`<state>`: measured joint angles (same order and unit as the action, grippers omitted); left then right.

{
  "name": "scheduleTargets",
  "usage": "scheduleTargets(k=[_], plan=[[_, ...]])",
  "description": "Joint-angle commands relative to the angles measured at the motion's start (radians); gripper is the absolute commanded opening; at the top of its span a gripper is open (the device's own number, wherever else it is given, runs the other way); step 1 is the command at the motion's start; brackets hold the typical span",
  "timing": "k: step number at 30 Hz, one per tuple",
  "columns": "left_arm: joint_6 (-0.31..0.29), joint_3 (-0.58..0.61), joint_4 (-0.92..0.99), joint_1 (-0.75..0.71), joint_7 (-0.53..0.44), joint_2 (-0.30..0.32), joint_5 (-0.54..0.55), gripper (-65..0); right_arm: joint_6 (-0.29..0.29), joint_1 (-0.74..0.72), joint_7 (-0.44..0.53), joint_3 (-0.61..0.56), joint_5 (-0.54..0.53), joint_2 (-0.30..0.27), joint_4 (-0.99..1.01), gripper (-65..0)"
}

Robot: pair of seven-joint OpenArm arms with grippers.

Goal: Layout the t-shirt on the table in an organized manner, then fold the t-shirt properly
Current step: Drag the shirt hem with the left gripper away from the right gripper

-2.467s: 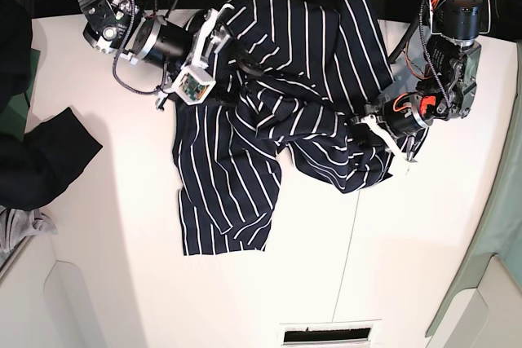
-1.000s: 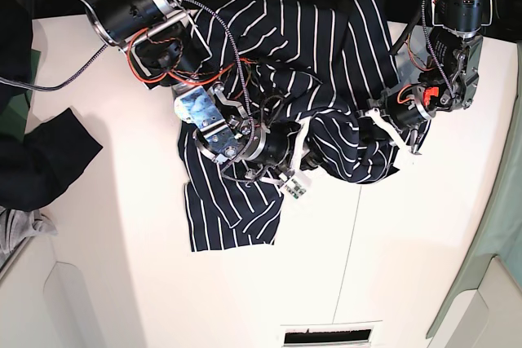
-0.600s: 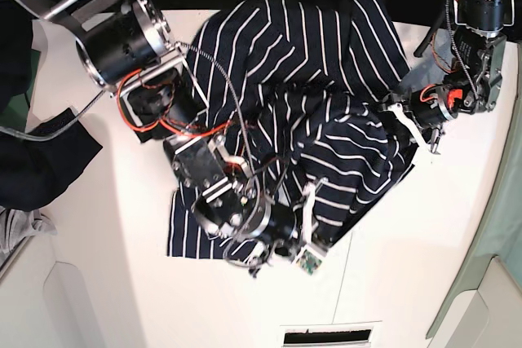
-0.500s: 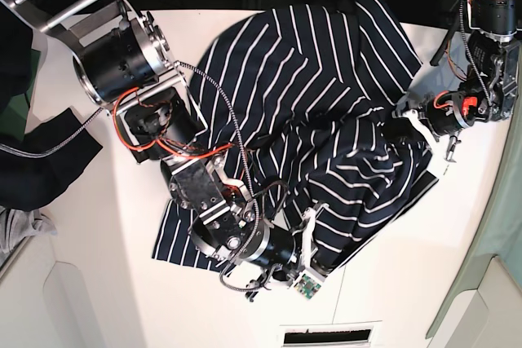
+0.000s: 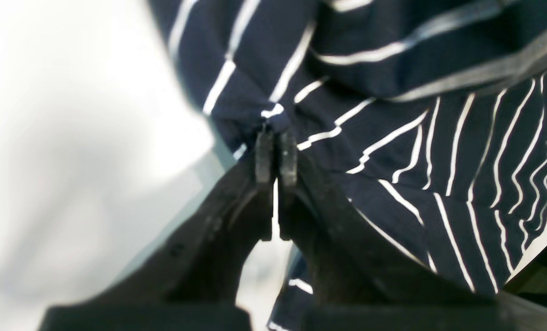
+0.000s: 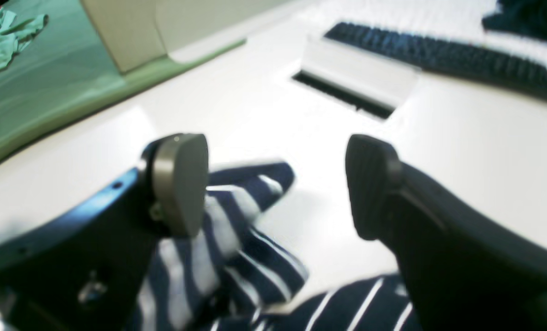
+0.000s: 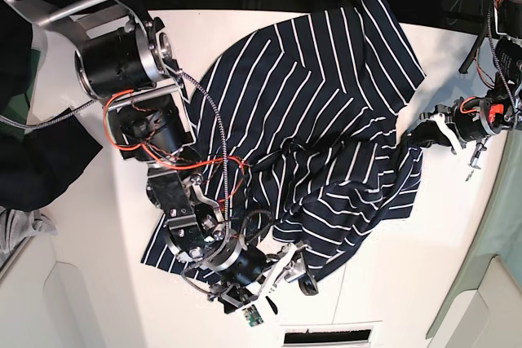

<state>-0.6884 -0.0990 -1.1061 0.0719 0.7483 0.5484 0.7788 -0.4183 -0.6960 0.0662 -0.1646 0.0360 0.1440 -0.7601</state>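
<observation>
The navy white-striped t-shirt [image 7: 318,120] lies rumpled across the white table [image 7: 400,275], its upper part spread flat and its lower right part bunched in folds. My left gripper [image 7: 420,130] at the right is shut on a pinch of the shirt's right edge; the left wrist view shows the closed jaws [image 5: 276,138] biting the fabric [image 5: 393,151]. My right gripper [image 7: 298,270] is open near the table's front edge, over the shirt's lower hem. In the right wrist view its jaws [image 6: 273,184] stand wide apart, with a striped fold [image 6: 246,257] lying beside and under the left finger [image 6: 181,179].
A plain dark garment [image 7: 33,169] and a grey cloth [image 7: 15,230] lie at the table's left edge. A dark slot [image 7: 326,335] sits in the front edge, also in the right wrist view [image 6: 347,94]. Green floor [image 7: 497,258] lies right of the table.
My left gripper has pulled the shirt's edge further right, drawing the shirt wider. My right arm has swung from the back left toward the front edge over the lower hem.
</observation>
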Motion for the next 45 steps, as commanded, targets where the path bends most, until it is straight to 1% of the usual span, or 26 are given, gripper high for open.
scheduleTargets(k=[1, 3, 6, 9, 11, 13, 14, 15, 16, 19, 22, 25, 27, 28, 29, 30, 31, 33, 34, 35, 36, 37, 41, 43, 45], plan=[[-0.01, -0.007, -0.014, 0.016, -0.011, 0.02, 0.018, -65.0, 0.003, -0.018, 0.021, 0.013, -0.019, 0.006, -0.018, -19.7], [-0.01, -0.007, -0.014, 0.016, -0.011, 0.019, 0.019, -65.0, 0.003, 0.025, -0.003, 0.039, -0.022, 0.006, -0.018, -19.7], [-0.01, -0.007, -0.014, 0.025, -0.011, 0.02, 0.037, -65.0, 0.003, 0.101, -0.013, 0.094, -0.032, -0.002, -0.02, -19.7], [-0.01, -0.007, -0.014, 0.07, -0.011, 0.02, 0.056, -64.1, 0.002, 0.176, -0.015, 0.163, -0.106, -0.027, -0.032, -19.7], [-0.01, -0.007, -0.014, 0.12, -0.012, 0.02, 0.056, -54.5, -0.009, 0.226, -0.018, 0.214, -0.127, -0.043, -0.06, -19.7], [-0.008, -0.007, -0.014, 0.179, -0.019, 0.02, 0.055, -45.1, -0.029, 0.278, -0.019, 0.265, -0.126, -0.053, -0.109, -19.7], [0.005, -0.007, -0.014, 0.206, -0.031, 0.02, 0.055, -41.3, -0.044, 0.303, -0.023, 0.285, -0.127, -0.056, -0.138, -19.7], [0.007, -0.007, -0.014, 0.231, -0.047, 0.019, 0.055, -38.7, -0.062, 0.328, -0.031, 0.3, -0.128, -0.062, -0.168, -19.7], [0.008, -0.006, -0.014, 0.255, -0.066, 0.018, 0.055, -37.5, -0.069, 0.352, -0.048, 0.312, -0.139, -0.065, -0.199, -19.7], [0.01, -0.003, -0.013, 0.324, -0.095, 0.003, 0.045, -37.4, -0.068, 0.412, -0.114, 0.328, -0.182, -0.066, -0.277, -19.7], [0.043, 0.026, -0.007, 0.389, -0.13, -0.041, -0.032, -37.4, -0.064, 0.443, -0.138, 0.328, -0.182, -0.066, -0.299, -19.7], [0.096, 0.109, 0.013, 0.437, -0.186, -0.09, -0.14, -37.4, -0.049, 0.465, -0.139, 0.328, -0.182, -0.065, -0.298, -19.7], [0.159, 0.172, 0.024, 0.455, -0.225, -0.111, -0.256, -37.4, -0.049, 0.481, -0.14, 0.328, -0.182, -0.063, -0.298, -19.7], [0.187, 0.198, 0.027, 0.458, -0.246, -0.117, -0.295, -37.4, -0.049, 0.489, -0.139, 0.328, -0.182, -0.063, -0.299, -19.7], [0.207, 0.219, 0.027, 0.457, -0.269, -0.119, -0.312, -37.4, -0.048, 0.494, -0.139, 0.328, -0.182, -0.064, -0.298, -19.7], [0.208, 0.241, 0.027, 0.457, -0.291, -0.119, -0.313, -37.4, -0.046, 0.497, -0.139, 0.329, -0.175, -0.064, -0.298, -19.7], [0.206, 0.267, 0.027, 0.457, -0.312, -0.121, -0.314, -37.5, -0.03, 0.5, -0.138, 0.329, -0.166, -0.064, -0.299, -19.7], [0.212, 0.322, 0.029, 0.457, -0.376, -0.128, -0.352, -37.5, 0.015, 0.504, -0.139, 0.329, -0.167, -0.064, -0.299, -19.7], [0.235, 0.348, 0.039, 0.457, -0.404, -0.138, -0.384, -37.5, 0.036, 0.505, -0.139, 0.329, -0.167, -0.066, -0.299, -19.7], [0.275, 0.37, 0.055, 0.459, -0.418, -0.154, -0.418, -37.5, 0.049, 0.506, -0.139, 0.329, -0.167, -0.066, -0.299, -19.7], [0.314, 0.386, 0.079, 0.46, -0.42, -0.172, -0.446, -37.5, 0.053, 0.506, -0.14, 0.329, -0.167, -0.066, -0.299, -19.7], [0.334, 0.399, 0.109, 0.463, -0.42, -0.191, -0.472, -37.5, 0.053, 0.506, -0.142, 0.329, -0.167, -0.065, -0.299, -19.7], [0.341, 0.421, 0.249, 0.466, -0.454, -0.253, -0.561, -37.5, 0.045, 0.506, -0.189, 0.329, -0.167, -0.054, -0.299, -19.7], [0.346, 0.42, 0.307, 0.468, -0.487, -0.27, -0.587, -37.5, 0.046, 0.506, -0.206, 0.329, -0.167, -0.046, -0.299, -19.7], [0.37, 0.42, 0.349, 0.471, -0.505, -0.278, -0.592, -39.7, 0.045, 0.506, -0.206, 0.329, -0.167, -0.04, -0.299, -19.7]])
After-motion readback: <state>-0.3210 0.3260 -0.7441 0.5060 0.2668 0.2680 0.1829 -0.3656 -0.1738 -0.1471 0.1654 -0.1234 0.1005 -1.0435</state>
